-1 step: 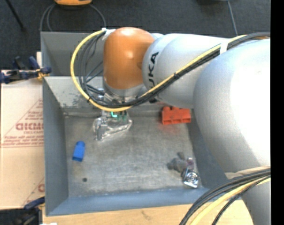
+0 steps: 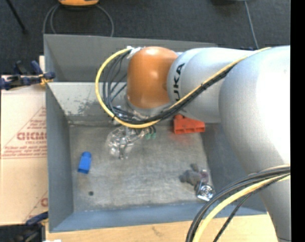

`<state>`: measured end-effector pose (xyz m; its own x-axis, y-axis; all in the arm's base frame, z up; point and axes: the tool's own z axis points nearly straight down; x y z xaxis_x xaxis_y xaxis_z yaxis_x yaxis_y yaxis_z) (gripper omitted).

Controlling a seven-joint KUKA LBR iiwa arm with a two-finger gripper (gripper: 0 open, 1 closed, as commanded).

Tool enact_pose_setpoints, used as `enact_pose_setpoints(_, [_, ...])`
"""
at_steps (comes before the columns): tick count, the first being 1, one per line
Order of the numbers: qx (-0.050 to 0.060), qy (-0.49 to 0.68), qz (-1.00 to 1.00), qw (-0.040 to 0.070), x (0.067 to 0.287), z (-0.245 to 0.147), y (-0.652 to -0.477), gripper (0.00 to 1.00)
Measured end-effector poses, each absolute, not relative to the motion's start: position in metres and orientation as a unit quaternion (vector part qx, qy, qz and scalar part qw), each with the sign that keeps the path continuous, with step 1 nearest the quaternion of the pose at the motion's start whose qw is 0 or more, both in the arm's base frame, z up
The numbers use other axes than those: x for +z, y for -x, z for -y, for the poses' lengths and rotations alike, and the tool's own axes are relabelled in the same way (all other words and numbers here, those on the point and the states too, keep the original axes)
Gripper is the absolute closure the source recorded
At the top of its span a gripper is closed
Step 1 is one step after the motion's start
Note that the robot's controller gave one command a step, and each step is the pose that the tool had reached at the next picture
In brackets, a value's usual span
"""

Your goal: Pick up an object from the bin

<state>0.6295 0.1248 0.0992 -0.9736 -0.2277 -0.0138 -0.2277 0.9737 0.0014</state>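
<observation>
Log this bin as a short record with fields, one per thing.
bin: grey metal, few loose things
pincer: over floor, left of centre, under orange wrist cover
blue block: left floor, apart from pincer
red-orange block: back right, beside arm
grey lump, shiny metal piece: front right, together

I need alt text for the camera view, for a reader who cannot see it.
A white robot arm reaches into a grey metal bin, its claw over the middle. A blue block lies left of it, an orange-red piece right, grey bits front right.
</observation>
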Motion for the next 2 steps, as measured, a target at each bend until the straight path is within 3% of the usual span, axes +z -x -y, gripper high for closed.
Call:
enact_pose_setpoints(1, [0.001,0.119,-0.993,0.001,0.0793,-0.1214,-0.6309,0.00])
enact_pose_setpoints(2, [0.002,0.117,-0.993,0.002,0.0809,-0.1217,-0.6316,1.00])
